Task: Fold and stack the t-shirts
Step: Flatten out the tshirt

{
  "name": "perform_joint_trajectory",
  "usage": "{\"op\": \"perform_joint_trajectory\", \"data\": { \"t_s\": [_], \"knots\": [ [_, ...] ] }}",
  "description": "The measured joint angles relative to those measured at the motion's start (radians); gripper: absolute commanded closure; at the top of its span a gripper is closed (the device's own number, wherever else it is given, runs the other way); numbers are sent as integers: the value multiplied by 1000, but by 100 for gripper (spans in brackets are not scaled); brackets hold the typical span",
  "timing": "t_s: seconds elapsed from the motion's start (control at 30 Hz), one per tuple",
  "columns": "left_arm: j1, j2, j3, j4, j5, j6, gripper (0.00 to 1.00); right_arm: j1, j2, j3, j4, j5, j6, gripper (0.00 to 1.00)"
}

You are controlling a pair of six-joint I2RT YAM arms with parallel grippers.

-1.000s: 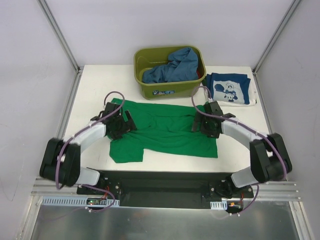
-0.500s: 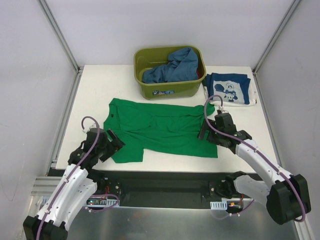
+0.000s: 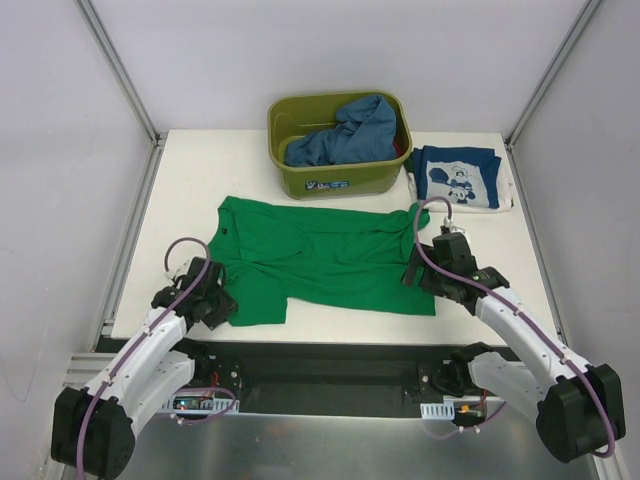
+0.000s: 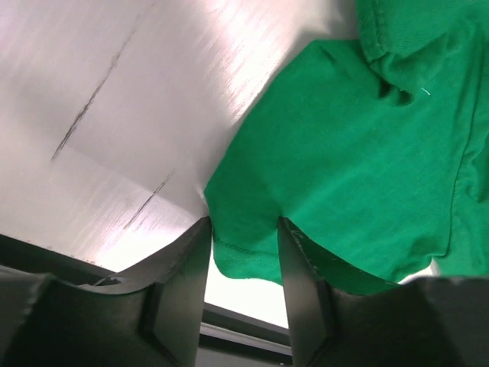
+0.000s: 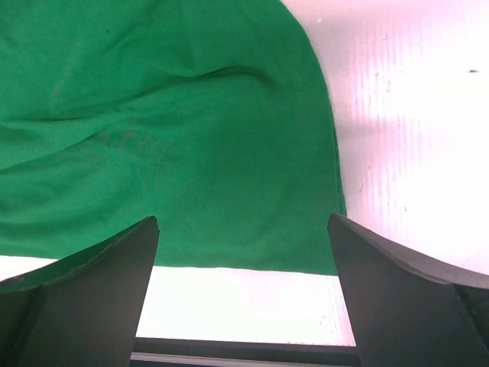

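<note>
Both arms have drawn back from the middle of the green t-shirt (image 3: 320,262), which lies spread flat on the counter (image 3: 190,180). Left gripper (image 3: 216,305) now at the shirt's near-left corner, jaws narrowed halfway astride the hem, cloth between them not visibly pinched; right gripper (image 3: 420,270) spread wide over the near-right hem corner, holding nothing

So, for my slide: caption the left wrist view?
Left fingers straddle one corner of the green t-shirt on the table.
</note>
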Motion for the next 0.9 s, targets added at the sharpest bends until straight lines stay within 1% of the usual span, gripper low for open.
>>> {"op": "perform_joint_trajectory", "data": {
  "t_s": [0.1,0.17,0.2,0.23,0.27,0.4,0.5,0.57,0.6,0.63,0.7,0.73,0.8,0.9],
  "knots": [
    [0,28,-2,35,1,2,69,0,-5,0,-14,14,8,3],
    [0,51,-2,59,2,5,80,0,-11,0,-31,32,17,3],
    [0,59,-2,70,3,7,86,0,-16,0,-43,44,23,3],
    [0,66,-2,76,2,9,95,0,-23,0,-56,56,30,3],
    [0,70,-2,80,2,10,100,0,-32,0,-69,69,38,3],
    [0,63,-6,91,2,24,100,-1,-90,0,-115,102,65,3],
    [0,24,-14,86,2,34,100,-3,-119,0,-162,124,91,3],
    [0,-13,-19,83,2,37,100,-6,-120,0,-189,125,102,1],
    [0,-42,-21,81,2,39,100,-8,-120,0,-200,124,107,5],
    [0,-64,-23,81,2,40,100,-11,-120,0,-207,120,114,13],
    [0,-98,-23,82,3,45,100,-14,-120,-3,-211,112,124,23],
    [0,-110,-23,82,3,49,100,-16,-119,-8,-210,105,133,31],
    [0,-120,-23,82,3,55,100,-20,-107,-18,-210,89,142,37],
    [0,-121,-23,81,3,59,100,-24,-51,-24,-207,66,154,41]
  ]
}}
